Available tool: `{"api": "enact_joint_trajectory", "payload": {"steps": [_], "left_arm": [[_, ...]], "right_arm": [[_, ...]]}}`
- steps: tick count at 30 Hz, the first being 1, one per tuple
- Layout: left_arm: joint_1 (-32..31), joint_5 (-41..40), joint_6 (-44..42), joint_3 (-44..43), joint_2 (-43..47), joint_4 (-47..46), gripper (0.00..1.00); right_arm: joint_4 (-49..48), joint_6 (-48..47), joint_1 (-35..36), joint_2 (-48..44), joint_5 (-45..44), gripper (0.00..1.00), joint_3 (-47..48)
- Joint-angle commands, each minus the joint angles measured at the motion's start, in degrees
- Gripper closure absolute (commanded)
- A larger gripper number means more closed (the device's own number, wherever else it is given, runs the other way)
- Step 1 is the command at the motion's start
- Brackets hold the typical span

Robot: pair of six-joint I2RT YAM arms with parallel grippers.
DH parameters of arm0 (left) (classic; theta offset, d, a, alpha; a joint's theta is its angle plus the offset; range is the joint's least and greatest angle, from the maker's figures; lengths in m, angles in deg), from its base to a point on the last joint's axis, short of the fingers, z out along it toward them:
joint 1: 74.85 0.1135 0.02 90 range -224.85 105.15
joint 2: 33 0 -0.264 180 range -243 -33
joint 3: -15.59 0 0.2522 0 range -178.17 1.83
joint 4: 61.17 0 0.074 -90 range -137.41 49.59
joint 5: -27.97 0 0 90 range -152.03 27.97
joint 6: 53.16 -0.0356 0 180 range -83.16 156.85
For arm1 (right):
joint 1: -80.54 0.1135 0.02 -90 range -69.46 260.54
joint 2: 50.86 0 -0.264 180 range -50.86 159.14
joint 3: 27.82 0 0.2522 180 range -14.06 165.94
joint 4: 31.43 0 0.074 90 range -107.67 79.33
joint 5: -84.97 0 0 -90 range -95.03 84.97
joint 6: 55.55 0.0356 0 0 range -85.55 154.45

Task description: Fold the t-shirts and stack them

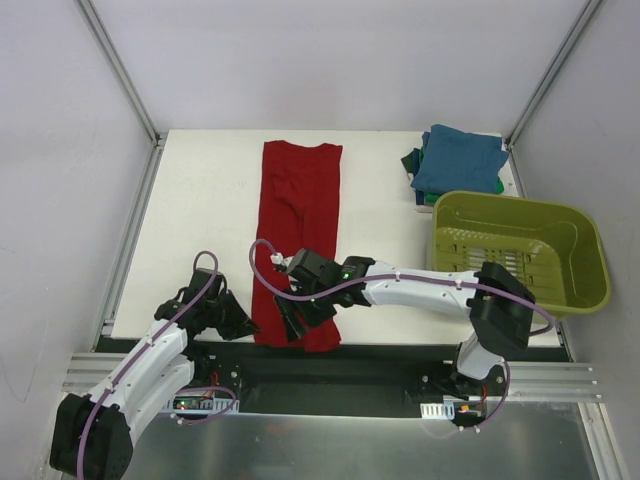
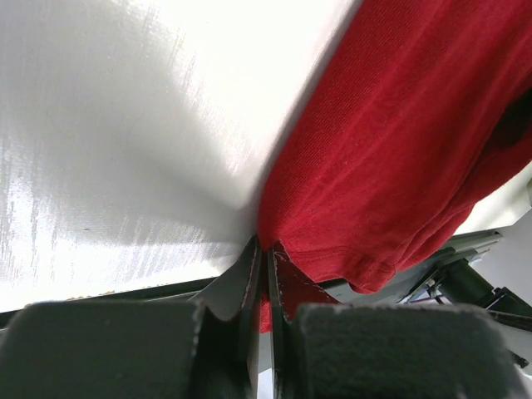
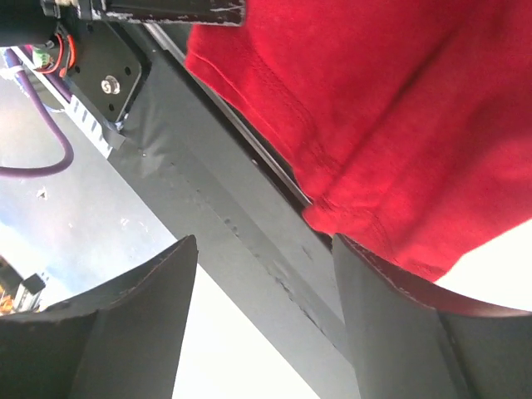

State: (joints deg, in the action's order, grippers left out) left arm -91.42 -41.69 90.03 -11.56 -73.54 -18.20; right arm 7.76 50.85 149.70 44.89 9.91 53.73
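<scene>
So the dark red t-shirt [image 1: 300, 215] lies as a long strip running away from the arms. The left gripper [image 1: 240, 320] is clamped on its near-left corner. The right gripper [image 1: 300, 320] is jaws-apart, holding nothing, above the middle of the near hem.

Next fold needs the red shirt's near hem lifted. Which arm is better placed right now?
Left, probably. The left gripper is shut on the near-left corner of the red t-shirt. The right gripper hangs open above the middle of the near hem, gripping nothing, so it would have to close first.
</scene>
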Motion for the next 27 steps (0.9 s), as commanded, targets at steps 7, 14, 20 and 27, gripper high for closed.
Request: {"api": "enact_joint_trajectory", "payload": {"steps": [7, 14, 20, 27], "left_arm": [[-0.56, -2.76, 0.33, -0.49, 1.16, 4.71, 1.0], [-0.56, -7.5, 2.0, -3.13, 0.55, 9.11, 1.0], [-0.65, -8.83, 2.18, -4.1, -2.62, 9.9, 0.92], [-0.65, -9.18, 1.4, -7.61, 0.45, 11.74, 0.35]], "right_arm": [[2.61, 2.4, -1.22, 1.72, -4.39, 0.5, -3.28], [1.47, 3.28, -2.02, 5.59, -4.31, 0.53, -2.66], [-0.47, 3.9, -2.19, 8.58, -1.67, 0.54, -1.35], [1.55, 6.18, -4.91, 6.3, -5.43, 0.55, -7.23]]}}
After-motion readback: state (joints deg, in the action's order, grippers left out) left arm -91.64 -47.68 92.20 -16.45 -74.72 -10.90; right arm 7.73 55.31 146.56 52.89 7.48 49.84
